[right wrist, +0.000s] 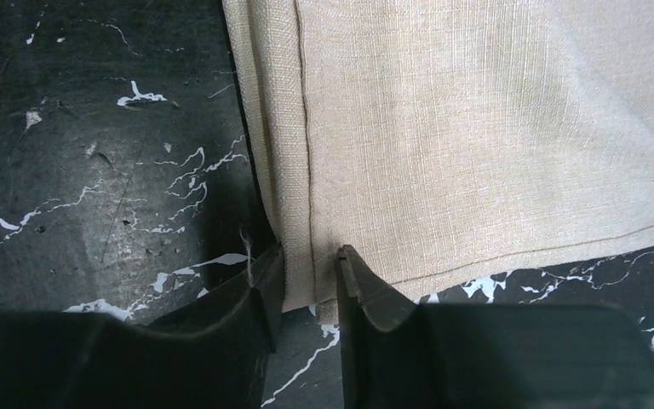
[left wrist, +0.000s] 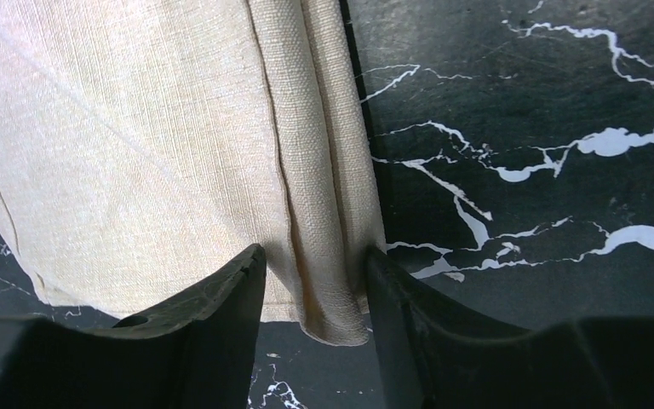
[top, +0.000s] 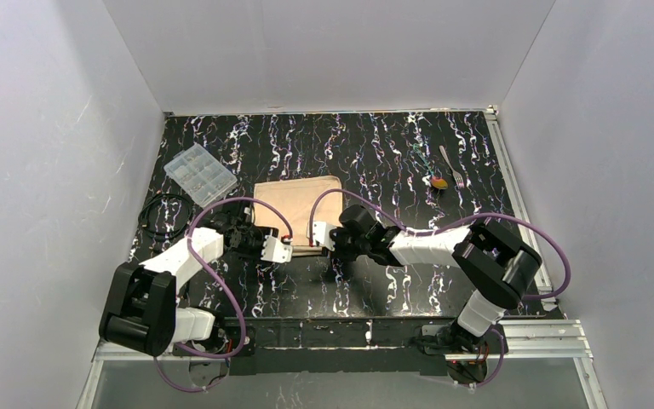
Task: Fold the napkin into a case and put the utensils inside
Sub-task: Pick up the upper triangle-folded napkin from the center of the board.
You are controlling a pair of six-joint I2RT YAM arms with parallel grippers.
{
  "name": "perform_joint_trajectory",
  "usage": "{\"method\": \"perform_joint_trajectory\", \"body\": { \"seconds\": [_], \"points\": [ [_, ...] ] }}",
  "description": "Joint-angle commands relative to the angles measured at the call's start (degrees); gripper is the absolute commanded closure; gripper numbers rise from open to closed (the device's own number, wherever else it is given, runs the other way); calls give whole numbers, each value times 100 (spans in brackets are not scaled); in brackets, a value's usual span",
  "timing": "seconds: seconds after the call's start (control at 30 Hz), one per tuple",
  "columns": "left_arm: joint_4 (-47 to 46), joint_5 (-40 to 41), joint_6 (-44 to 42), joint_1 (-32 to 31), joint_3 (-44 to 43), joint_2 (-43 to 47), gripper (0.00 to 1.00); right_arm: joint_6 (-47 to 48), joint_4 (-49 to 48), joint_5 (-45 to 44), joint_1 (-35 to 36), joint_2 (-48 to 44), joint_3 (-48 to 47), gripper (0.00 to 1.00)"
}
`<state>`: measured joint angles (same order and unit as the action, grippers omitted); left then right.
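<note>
The tan napkin (top: pixel 296 203) lies folded into a layered rectangle on the black marbled table, with both grippers at its near edge. My left gripper (top: pixel 288 250) (left wrist: pixel 315 256) is open and straddles a raised fold at the napkin's (left wrist: pixel 136 128) corner, with a gap beside the fold. My right gripper (top: pixel 318 239) (right wrist: pixel 310 251) has its jaws drawn in narrow. Its fingers (right wrist: pixel 264 290) touch both sides of the hemmed edge strip of the napkin (right wrist: pixel 477 128). The silver fork (top: pixel 451 165) and the orange-bowled spoon (top: pixel 437 181) lie at the far right, away from both grippers.
A clear plastic compartment box (top: pixel 200 173) sits at the far left beside the napkin. A coiled black cable (top: pixel 162 218) lies along the left edge. White walls close in the table on three sides. A metal rail (top: pixel 511 183) runs down the right side.
</note>
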<state>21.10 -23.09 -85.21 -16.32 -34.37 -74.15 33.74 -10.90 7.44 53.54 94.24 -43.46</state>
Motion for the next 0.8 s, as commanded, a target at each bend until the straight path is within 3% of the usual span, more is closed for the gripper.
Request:
{"method": "perform_joint_trajectory", "body": {
  "seconds": [0.0,0.23,0.6,0.77],
  "points": [
    [921,-28,-325,-12,-9,-73,53,-168,426,-86,32,145,-134,66],
    [1155,34,-525,-9,-27,-205,54,-333,430,-33,36,95,-154,76],
    [3103,-458,-355,-12,-1335,-241,53,-473,447,-150,60,156,-216,81],
    [2579,-437,-131,-11,-958,-157,53,-491,431,-194,90,157,-215,82]
  ]
}}
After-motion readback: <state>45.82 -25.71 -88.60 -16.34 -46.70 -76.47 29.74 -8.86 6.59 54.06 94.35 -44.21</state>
